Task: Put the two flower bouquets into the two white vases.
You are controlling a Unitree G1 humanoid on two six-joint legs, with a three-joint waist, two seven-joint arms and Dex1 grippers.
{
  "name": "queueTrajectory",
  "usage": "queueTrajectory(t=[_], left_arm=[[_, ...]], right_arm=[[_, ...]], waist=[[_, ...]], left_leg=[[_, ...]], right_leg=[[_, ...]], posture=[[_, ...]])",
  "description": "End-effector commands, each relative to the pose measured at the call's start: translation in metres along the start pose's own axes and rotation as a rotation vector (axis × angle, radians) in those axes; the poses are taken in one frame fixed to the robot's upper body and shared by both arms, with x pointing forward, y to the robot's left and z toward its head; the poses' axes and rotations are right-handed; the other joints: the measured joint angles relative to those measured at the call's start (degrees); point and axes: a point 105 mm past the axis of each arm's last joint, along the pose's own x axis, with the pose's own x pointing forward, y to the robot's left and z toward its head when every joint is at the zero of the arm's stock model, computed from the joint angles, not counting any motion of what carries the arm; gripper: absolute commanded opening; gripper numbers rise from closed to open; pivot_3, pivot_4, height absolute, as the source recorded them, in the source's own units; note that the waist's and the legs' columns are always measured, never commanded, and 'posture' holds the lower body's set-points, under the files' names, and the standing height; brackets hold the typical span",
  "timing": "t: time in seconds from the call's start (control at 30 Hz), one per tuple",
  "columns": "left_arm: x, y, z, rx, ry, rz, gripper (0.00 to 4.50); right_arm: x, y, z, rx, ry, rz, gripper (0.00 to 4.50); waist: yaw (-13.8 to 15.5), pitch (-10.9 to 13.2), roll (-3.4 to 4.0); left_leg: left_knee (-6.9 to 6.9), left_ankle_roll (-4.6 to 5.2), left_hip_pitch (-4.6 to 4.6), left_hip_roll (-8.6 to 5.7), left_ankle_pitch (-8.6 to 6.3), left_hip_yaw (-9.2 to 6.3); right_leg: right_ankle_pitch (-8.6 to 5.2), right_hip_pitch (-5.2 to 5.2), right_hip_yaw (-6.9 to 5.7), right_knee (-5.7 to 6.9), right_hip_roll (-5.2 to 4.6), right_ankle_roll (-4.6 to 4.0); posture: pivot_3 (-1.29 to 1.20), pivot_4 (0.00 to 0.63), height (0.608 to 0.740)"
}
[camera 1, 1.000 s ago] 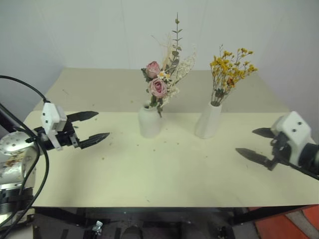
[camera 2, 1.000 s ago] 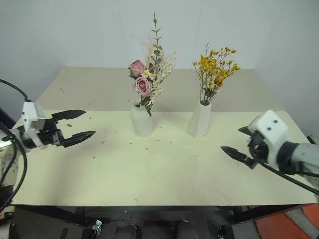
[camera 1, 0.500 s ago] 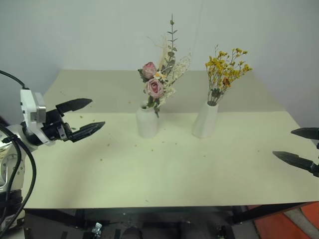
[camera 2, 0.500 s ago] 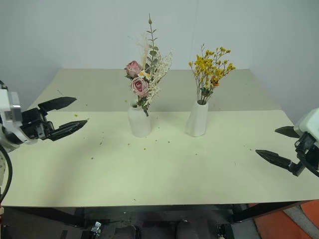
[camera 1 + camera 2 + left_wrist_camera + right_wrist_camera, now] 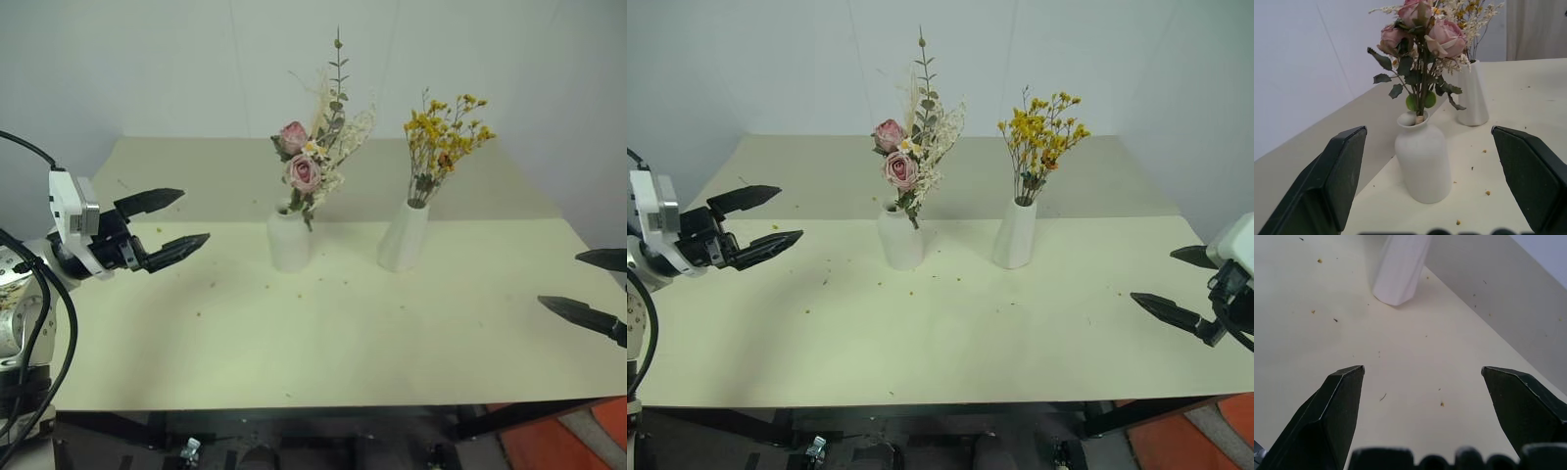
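Pink-rose bouquet and yellow bouquet stand in white vases; both hands wide.

Both white vases, the squat vase and the taller vase, look matt and smooth, like unglazed ceramic, with no shine on them. The worktop is a pale cream, flat and dull-finished, dusted with tiny dry crumbs, while the rose bouquet has soft, papery petals and the yellow bouquet looks dry and brittle. The fingers are black, smooth hard plastic with a faint sheen.
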Motion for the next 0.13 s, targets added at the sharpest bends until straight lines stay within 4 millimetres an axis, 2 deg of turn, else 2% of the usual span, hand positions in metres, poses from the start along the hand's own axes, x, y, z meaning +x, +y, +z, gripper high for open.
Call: queueTrajectory(t=[0.03, 0.13], left_arm=[[-0.0019, -0.0034, 0.0098, 0.053, -0.022, -0.004, 4.46], [-0.0022, -0.007, 0.0115, 0.062, -0.027, -0.013, 4.46]], right_arm=[[-0.0024, -0.0031, 0.0058, -0.016, -0.011, -0.026, 4.5], [-0.0011, -0.0059, 0.0056, -0.022, 0.001, -0.017, 4.5]], waist=[[0.0, 0.0, 0.0], [0.0, 0.0, 0.0]], left_leg=[[0.0, 0.0, 0.0, 0.0, 0.0, 0.0], [0.0, 0.0, 0.0, 0.0, 0.0, 0.0]], right_leg=[[0.0, 0.01, 0.0, 0.0, -0.01, 0.0], [0.0, 0.0, 0.0, 0.0, 0.0, 0.0]], posture=[[0.0, 0.15, 0.74], [0.0, 0.15, 0.74]])
